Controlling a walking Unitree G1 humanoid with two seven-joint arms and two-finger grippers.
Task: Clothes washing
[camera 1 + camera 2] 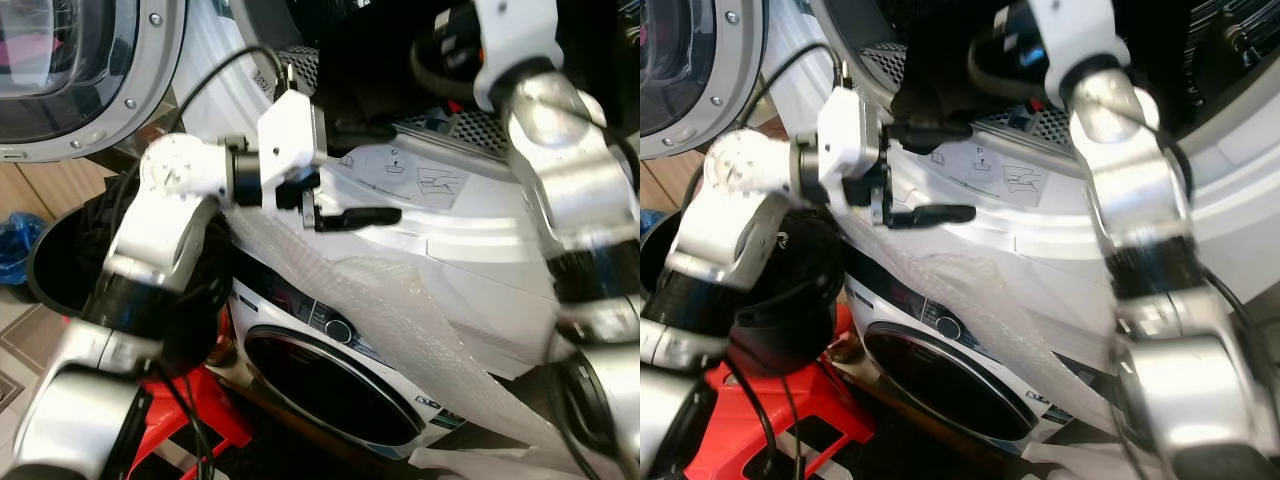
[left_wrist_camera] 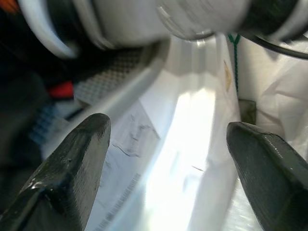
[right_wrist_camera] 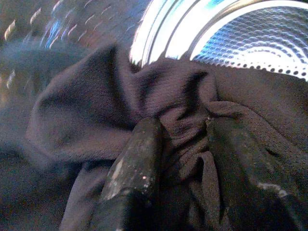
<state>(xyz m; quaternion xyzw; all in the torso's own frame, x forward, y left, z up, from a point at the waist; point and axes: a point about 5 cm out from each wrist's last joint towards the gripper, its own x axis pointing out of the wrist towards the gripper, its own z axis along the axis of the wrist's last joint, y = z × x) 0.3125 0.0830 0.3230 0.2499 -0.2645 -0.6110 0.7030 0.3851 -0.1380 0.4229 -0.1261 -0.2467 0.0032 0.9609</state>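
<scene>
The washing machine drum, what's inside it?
A dark cloth bunched up, with the right pincer shut on a fold of it. Behind it shines the drum's holey metal wall. Anything under the cloth is hidden.

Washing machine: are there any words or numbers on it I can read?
None can be read.
Sticker with drawings just below the upper machine's drum opening: print too small and blurred.
Control panel beside the knob: marks too blurred.
Small label near the round door: too blurred.
</scene>
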